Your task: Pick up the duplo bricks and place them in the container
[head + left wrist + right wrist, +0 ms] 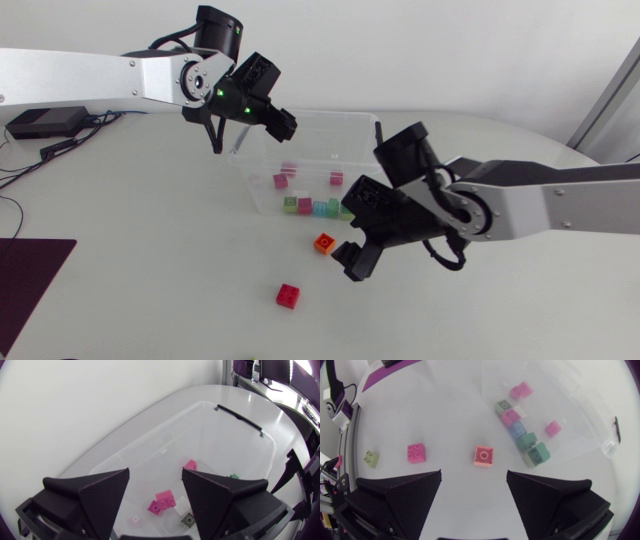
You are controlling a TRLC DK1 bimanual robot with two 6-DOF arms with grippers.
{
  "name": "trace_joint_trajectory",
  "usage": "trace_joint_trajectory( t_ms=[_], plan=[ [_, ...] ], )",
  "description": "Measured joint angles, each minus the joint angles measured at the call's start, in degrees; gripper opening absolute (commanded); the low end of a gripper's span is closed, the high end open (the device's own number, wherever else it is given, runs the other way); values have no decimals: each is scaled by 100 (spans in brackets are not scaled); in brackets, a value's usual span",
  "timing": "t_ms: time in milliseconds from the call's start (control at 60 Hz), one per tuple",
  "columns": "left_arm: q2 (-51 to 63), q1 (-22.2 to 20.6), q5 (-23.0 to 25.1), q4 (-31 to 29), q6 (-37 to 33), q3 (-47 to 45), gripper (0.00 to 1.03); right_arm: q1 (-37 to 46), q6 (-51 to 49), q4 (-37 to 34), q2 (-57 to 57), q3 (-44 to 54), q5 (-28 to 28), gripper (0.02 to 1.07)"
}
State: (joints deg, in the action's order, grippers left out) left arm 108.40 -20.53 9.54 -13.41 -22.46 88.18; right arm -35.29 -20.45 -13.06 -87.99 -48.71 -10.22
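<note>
A clear plastic container [322,114] stands mid-table with several pink, green and blue duplo bricks [321,208] inside. On the table in front of it lie an orange brick [324,243] and a red brick [288,295]. My right gripper [350,259] hovers open and empty just right of the orange brick. In the right wrist view the orange brick [483,456] lies ahead of the gap of that gripper [474,496], with the red brick [416,453] and a pale green brick [370,458] off to one side. My left gripper [285,123] hangs open and empty over the container's back left corner, above the pink bricks [161,502].
A purple mat [25,272] lies at the table's left front. A black box [45,122] with cables sits at the back left. The container's black handle [239,416] shows on its right rim. The pale green brick [250,358] lies near the table's front edge.
</note>
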Motion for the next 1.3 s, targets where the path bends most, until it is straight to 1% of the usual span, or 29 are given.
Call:
trace_joint_trajectory(
  t_ms=[117, 217, 300, 417, 483, 533, 583, 617, 683, 783, 850, 950, 1067, 1100, 1133, 1167, 1217, 1233, 1250, 1267, 1300],
  plan=[
    [-131, 46, 0, 9, -2, -59, 97, -107, 195, 24, -503, -157, 160, 96],
    [-765, 133, 7, 4, -87, -601, 97, -127, 271, 151, -844, -341, 264, 96],
    [-1392, 175, 203, -42, -249, -1062, 97, -131, 306, 203, -1054, -459, 284, 96],
    [-2361, 179, 673, -439, -686, -1685, 97, -138, 356, 304, -1364, -616, 295, 96],
    [-2723, 177, 811, -671, -938, -2020, 97, -138, 356, 310, -1499, -693, 299, 95],
    [-2968, 177, 916, -914, -1147, -2315, 98, -138, 356, 310, -1606, -750, 299, 92],
    [-3189, 177, 1023, -1318, -1423, -2653, 98, -136, 354, 310, -1740, -833, 299, 91],
    [-3272, 160, 1045, -1467, -1552, -2789, 98, -136, 354, 308, -1788, -870, 297, 90],
    [-3534, 79, 1104, -1821, -1862, -3189, 98, -129, 352, 306, -1871, -957, 293, 86],
    [-3762, -68, 1119, -2059, -2144, -3552, 98, -131, 350, 291, -1917, -1099, 254, 69],
    [-3792, -164, 1121, -2116, -2275, -3716, 98, -131, 350, 236, -1965, -1207, 160, 62],
    [-3786, -361, 1121, -2194, -2413, -3974, 98, -131, 345, -4, -2052, -1366, 63, 61],
    [-3779, -468, 1121, -2256, -2476, -4079, 98, -129, 348, -275, -2135, -1482, -2, 61],
    [-3779, -468, 1121, -2269, -2514, -4079, 98, -129, 343, -369, -2162, -1521, -15, 57],
    [-3779, -468, 1121, -2273, -2529, -4079, 98, -129, 337, -398, -2184, -1545, -24, 50],
    [-3779, -479, 1121, -2275, -2551, -4079, 98, -125, 334, -479, -2229, -1598, -26, 48],
    [-3779, -516, 1121, -2277, -2562, -4079, 98, -125, 334, -522, -2284, -1641, -24, 40],
    [-3777, -538, 1121, -2277, -2564, -4079, 98, -125, 334, -522, -2306, -1646, -24, 35],
    [-3775, -553, 1121, -2277, -2564, -4079, 98, -125, 334, -522, -2312, -1646, -24, 33],
    [-3762, -575, 1121, -2280, -2564, -4079, 98, -125, 334, -522, -2328, -1646, -24, 28],
    [-3727, -597, 1121, -2277, -2588, -4079, 98, -125, 334, -520, -2328, -1646, -24, 27]
  ],
)
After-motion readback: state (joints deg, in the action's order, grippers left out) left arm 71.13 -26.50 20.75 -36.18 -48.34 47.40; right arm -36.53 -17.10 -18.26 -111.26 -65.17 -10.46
